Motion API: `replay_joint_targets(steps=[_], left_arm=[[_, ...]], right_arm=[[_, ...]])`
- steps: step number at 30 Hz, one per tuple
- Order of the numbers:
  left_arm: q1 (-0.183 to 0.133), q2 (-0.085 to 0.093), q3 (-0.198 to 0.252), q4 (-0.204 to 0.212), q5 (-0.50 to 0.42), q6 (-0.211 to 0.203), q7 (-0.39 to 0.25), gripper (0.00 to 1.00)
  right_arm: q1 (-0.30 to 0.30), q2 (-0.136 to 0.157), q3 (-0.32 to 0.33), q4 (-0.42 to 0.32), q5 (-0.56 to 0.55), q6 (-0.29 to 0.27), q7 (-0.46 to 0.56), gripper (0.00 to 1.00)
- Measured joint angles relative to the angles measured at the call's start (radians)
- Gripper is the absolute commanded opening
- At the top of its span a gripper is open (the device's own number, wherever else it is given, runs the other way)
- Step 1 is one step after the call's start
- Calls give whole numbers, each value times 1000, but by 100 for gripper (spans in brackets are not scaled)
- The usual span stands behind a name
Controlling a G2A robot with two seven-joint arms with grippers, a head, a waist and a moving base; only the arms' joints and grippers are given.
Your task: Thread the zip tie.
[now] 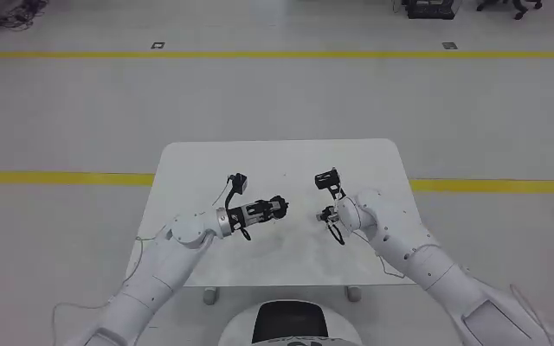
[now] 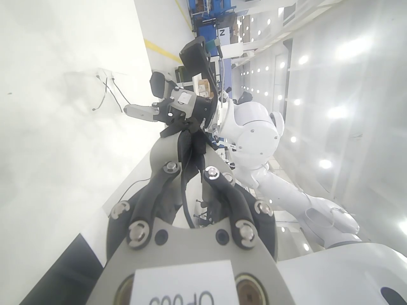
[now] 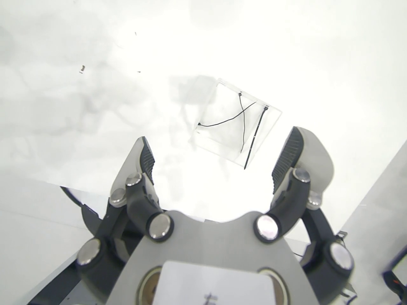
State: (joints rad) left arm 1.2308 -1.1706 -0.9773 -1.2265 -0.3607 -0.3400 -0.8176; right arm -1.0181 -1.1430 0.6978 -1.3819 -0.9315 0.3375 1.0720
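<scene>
A clear tray (image 3: 216,112) lies on the white bench (image 1: 199,173), inside its edges, and holds three black zip ties (image 3: 243,118); two cross each other and the third lies straight beside them. The right gripper (image 3: 219,135) hangs above the bench just short of the tray, jaws wide and holding nothing. The left gripper (image 2: 190,142) faces it over the near half of the bench, jaws pressed together on a black zip tie (image 2: 183,188) whose strand trails back toward its palm. Yellow lines (image 1: 260,54) run across the grey floor around the bench.
</scene>
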Motion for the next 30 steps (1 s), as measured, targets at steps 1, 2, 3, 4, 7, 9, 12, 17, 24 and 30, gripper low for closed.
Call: replay_joint_targets(steps=[1, 2, 3, 4, 7, 9, 12, 17, 24, 30], left_arm=[[0, 0, 0, 0, 0, 0, 0, 0], [0, 0, 0, 0, 0, 0, 0, 0], [0, 0, 0, 0, 0, 0, 0, 0], [0, 0, 0, 0, 0, 0, 0, 0], [0, 0, 0, 0, 0, 0, 0, 0], [0, 0, 0, 0, 0, 0, 0, 0], [0, 0, 0, 0, 0, 0, 0, 0], [0, 0, 0, 0, 0, 0, 0, 0], [0, 0, 0, 0, 0, 0, 0, 0], [0, 0, 0, 0, 0, 0, 0, 0]], right_arm=[[0, 0, 0, 0, 1, 0, 0, 100], [0, 0, 0, 0, 3, 0, -1, 100], [-1, 0, 1, -1, 3, 0, -1, 100], [-1, 0, 1, -1, 3, 0, -1, 100], [-8, 0, 5, 6, 10, -7, -17, 100], [-10, -4, 8, 28, 16, -17, -22, 100], [4, -15, -2, 65, 27, -31, -10, 100], [7, -18, -4, 74, 29, -34, -11, 100], [-2, -23, -7, 87, -9, -29, -33, 100], [4, -38, -18, 97, -37, -11, -25, 59]])
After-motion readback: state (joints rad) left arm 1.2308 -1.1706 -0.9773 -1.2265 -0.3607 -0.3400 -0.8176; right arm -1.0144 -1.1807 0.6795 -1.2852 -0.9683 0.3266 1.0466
